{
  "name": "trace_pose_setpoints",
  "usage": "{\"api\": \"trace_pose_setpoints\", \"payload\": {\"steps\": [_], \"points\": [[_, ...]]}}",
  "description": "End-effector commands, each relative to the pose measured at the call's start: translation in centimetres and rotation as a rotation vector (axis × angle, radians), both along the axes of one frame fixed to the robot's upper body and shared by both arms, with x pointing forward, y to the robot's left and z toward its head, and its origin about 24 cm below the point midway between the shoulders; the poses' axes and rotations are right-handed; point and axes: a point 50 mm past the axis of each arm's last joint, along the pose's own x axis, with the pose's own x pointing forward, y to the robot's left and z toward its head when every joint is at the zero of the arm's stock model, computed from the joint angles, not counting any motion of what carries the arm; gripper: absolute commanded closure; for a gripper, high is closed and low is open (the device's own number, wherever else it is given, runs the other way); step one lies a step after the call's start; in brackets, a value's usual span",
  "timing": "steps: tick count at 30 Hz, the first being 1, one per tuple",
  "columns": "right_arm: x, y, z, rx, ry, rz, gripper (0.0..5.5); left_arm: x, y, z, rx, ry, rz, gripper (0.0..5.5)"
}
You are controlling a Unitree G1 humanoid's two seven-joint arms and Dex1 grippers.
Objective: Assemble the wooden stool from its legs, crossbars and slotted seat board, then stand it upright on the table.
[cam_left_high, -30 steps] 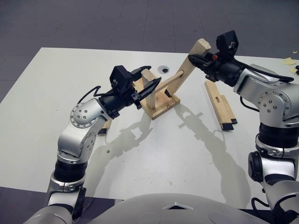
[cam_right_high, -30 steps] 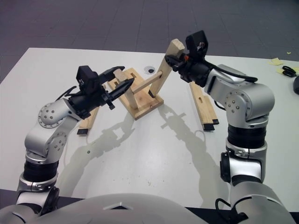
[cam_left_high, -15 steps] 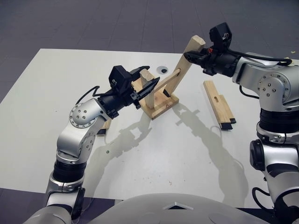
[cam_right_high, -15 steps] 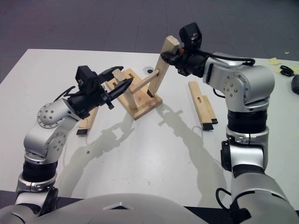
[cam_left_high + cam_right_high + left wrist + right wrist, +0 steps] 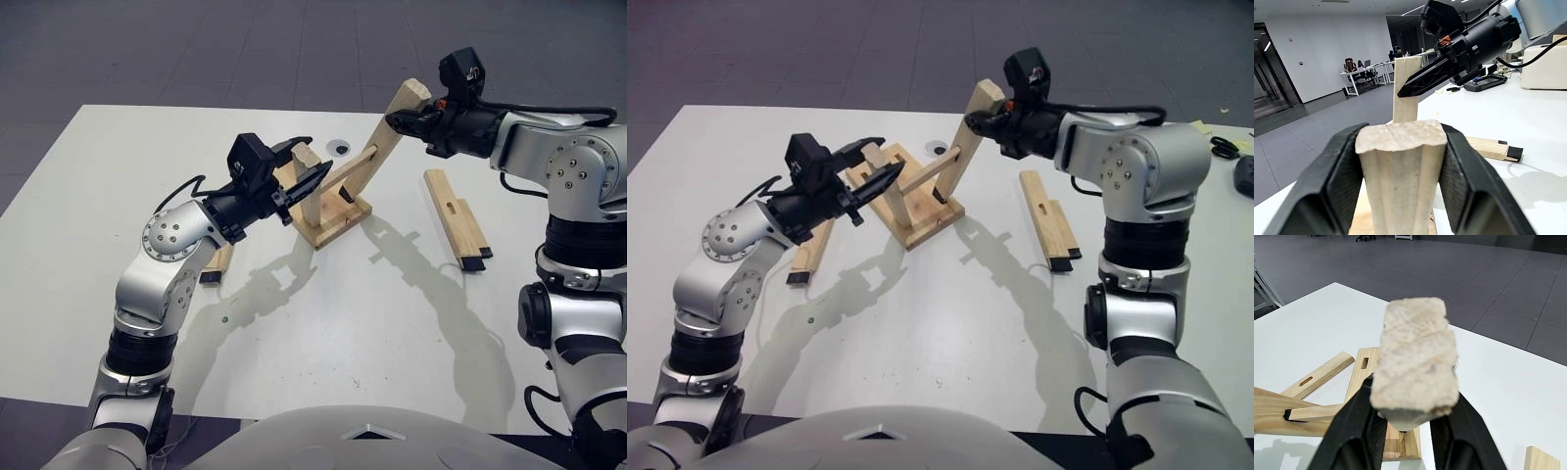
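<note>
Pale wood, half built: the seat board (image 5: 333,230) lies flat on the surface (image 5: 343,323), and the left claw (image 5: 312,159) is clenched on a standing leg (image 5: 313,201). The right claw (image 5: 395,119) grips the tilted leg (image 5: 377,157) (a crossbar (image 5: 345,176) joins them). Next, I'd guess, it gets levered upright into its slot.

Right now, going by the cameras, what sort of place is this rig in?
Most likely an open-plan office or lab floor. The left wrist view shows desks with office chairs and ceiling strip lights; the half-built stool sits on a white table over dark grey floor tiles.
</note>
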Motion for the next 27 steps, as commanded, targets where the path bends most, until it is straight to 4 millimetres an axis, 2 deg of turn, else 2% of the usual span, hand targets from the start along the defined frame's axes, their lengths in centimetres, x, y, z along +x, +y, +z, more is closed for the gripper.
{"api": "trace_pose_setpoints", "payload": {"steps": [1, 5, 12, 19, 27], "points": [[-1.3, 2.6, -1.2, 0.037, 0.050, 0.113, 4.45, -0.5, -0.8, -2.5, 0.055, 0.165, -0.077, 3.46], [-1.5, 2.5, -1.3, 0.033, 0.054, 0.094, 4.45, -0.7, -0.9, -2.7, 0.057, 0.177, -0.081, 3.46], [-1.3, 2.0, 0.8, 0.063, -0.018, 0.057, 4.46, -1.0, -1.3, -3.0, 0.044, 0.189, -0.081, 3.46], [-1.8, 1.9, 0.7, 0.080, -0.018, 0.048, 4.46, -1.2, -1.6, -3.2, 0.033, 0.199, -0.075, 3.46], [-2.1, 1.9, -0.5, 0.119, 0.057, 0.041, 4.46, -1.1, -1.5, -3.3, 0.029, 0.197, -0.059, 3.46]]}}
